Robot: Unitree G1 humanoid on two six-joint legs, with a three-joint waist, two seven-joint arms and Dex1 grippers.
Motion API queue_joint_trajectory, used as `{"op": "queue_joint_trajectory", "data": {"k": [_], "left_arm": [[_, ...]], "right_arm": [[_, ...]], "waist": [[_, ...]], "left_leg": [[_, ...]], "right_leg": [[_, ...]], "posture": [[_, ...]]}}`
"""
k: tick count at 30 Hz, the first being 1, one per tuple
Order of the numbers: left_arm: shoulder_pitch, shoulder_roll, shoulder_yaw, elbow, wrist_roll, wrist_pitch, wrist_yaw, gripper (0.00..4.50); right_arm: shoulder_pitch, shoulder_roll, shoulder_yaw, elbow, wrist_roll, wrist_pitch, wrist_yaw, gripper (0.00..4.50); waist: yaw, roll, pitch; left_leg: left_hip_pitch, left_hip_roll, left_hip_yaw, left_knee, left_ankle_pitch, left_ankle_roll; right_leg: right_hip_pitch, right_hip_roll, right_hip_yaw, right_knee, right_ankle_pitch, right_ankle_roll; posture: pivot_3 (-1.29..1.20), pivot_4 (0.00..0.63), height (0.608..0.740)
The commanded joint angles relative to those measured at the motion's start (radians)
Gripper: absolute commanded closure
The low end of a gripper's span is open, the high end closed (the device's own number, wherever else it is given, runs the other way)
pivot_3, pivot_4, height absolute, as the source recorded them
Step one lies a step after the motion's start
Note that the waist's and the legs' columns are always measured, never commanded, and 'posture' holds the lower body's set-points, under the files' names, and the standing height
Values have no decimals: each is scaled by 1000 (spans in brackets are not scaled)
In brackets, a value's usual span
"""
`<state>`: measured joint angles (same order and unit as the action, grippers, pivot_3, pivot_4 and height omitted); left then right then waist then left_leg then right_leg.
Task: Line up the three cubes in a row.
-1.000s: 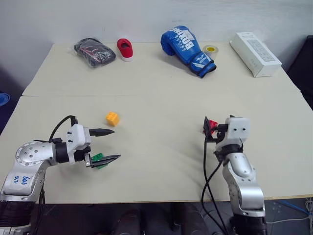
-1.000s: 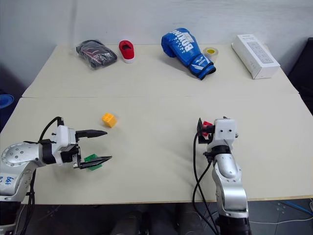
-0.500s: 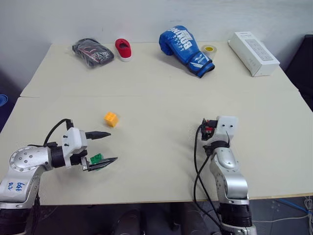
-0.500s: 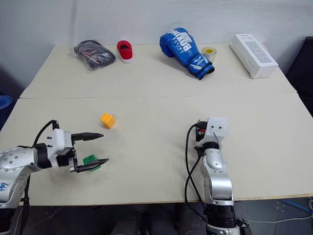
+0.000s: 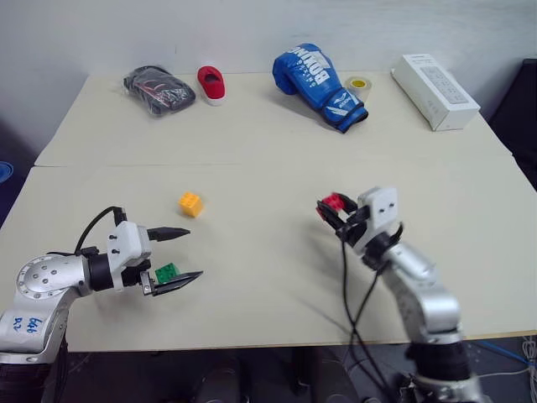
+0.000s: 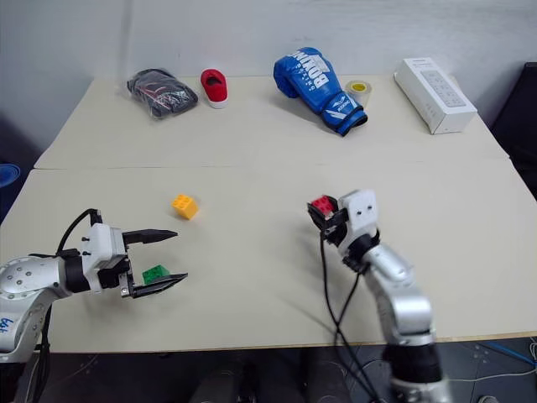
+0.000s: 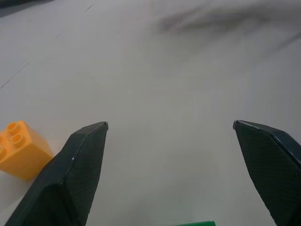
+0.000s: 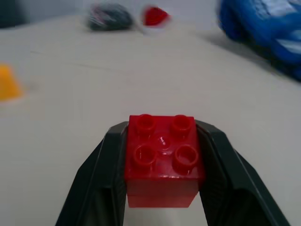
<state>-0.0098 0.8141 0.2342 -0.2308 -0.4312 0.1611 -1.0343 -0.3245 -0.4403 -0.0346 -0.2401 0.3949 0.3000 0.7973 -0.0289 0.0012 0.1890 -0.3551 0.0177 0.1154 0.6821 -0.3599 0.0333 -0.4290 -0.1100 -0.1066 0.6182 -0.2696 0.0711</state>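
Red cube [image 8: 162, 160] clamped between right fingers [image 8: 101, 183]

Head cameras look down over the table [image 5: 277, 143]; wrist cameras skim it closely.

Three studded cubes, not in a row.
Red cube [image 8: 162, 160]: right of centre, studs up, clamped off the table. Orange-yellow cube [image 5: 190, 203]: left of centre, on the table. Green cube [image 5: 167, 273]: lower left, on the table.
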Motion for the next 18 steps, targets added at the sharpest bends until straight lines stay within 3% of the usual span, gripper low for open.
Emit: {"op": "queue_joint_trajectory", "data": {"k": [1, 3, 7, 18], "left_arm": [[-8, -5, 19, -31, -18, -5, 8, 0], [-6, -11, 22, -49, -45, 8, -2, 0], [33, -1, 28, -109, -131, 59, -53, 0], [33, 26, 27, -116, -127, 74, -95, 0]], "right_arm": [[-17, -136, 92, 72, 39, -148, 404, 3005], [-46, -202, 144, 165, 22, -211, 575, 3005], [-114, -186, 195, 359, -18, -357, 700, 3005], [-264, -88, 229, 736, -106, -577, 785, 3005]], "waist": [[1, 0, 0], [2, -1, 0], [1, -2, 0], [1, -2, 0]], "left_leg": [[0, 0, 0, 0, 0, 0], [0, 0, 0, 0, 0, 0], [0, -1, 1, 1, 0, 2], [0, -1, 1, 2, 1, 0]], "right_leg": [[0, 0, 0, 0, 0, 0], [1, 1, -1, -1, 0, 0], [1, -2, 0, -1, 1, 2], [1, -3, 0, 0, 1, 1]], "posture": [[0, 150, 740], [0, 150, 740], [0, 150, 740], [0, 150, 740]]}}
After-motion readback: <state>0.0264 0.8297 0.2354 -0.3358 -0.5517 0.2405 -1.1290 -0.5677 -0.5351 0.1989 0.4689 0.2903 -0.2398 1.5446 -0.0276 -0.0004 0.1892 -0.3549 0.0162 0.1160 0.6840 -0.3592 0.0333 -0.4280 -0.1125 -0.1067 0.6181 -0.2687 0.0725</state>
